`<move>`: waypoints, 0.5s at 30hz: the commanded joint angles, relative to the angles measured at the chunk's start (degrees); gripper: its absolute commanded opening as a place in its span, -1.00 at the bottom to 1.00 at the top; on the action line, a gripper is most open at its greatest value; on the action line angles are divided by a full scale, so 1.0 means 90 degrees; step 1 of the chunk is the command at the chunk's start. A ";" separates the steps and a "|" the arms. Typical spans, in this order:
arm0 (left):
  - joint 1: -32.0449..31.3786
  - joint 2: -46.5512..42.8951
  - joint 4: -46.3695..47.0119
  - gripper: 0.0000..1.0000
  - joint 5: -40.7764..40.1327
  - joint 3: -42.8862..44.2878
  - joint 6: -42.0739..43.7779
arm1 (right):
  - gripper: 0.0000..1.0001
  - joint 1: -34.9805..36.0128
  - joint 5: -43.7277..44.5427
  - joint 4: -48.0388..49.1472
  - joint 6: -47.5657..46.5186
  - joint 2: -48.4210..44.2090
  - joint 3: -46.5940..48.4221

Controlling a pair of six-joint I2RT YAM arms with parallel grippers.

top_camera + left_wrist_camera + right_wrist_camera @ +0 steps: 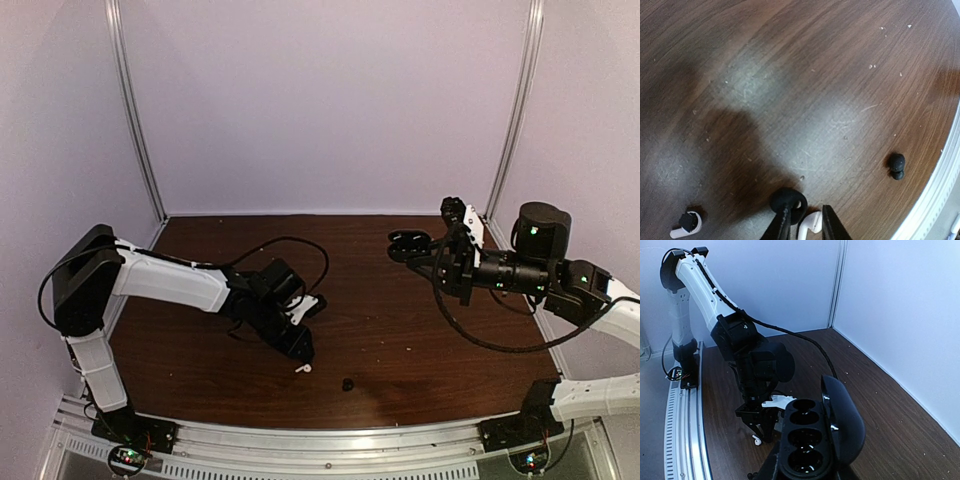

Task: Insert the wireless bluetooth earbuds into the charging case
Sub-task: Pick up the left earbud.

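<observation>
Although the fingers of the right gripper (432,247) are hidden beneath it in the wrist view, they are clamped on the charging case (812,440), which hangs in the air over the right side of the table (400,330). Its lid (842,420) stands open and its dark wells face the camera; their bottoms are too shadowed to read.

Low over the near middle of the table, the left gripper (808,220) shows only its two dark fingertips, cut off by the frame's lower edge. They stand a little apart with a white stemmed earbud (810,226) filling the gap; whether they pinch it or merely straddle it cannot be told. One black earbud (788,201) lies on the wood right at the left-hand tip, partly covered by it. The other black earbud (897,165) lies apart, towards the table's near rail. A second white earbud (687,224) sits at the lower corner, part of it dark and unclear.
</observation>
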 commanded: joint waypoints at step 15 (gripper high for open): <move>-0.0029 0.0124 -0.0541 -0.52 -0.0686 0.0155 -0.0063 | -1.00 0.0041 0.0090 0.0074 0.0002 -0.0020 -0.0054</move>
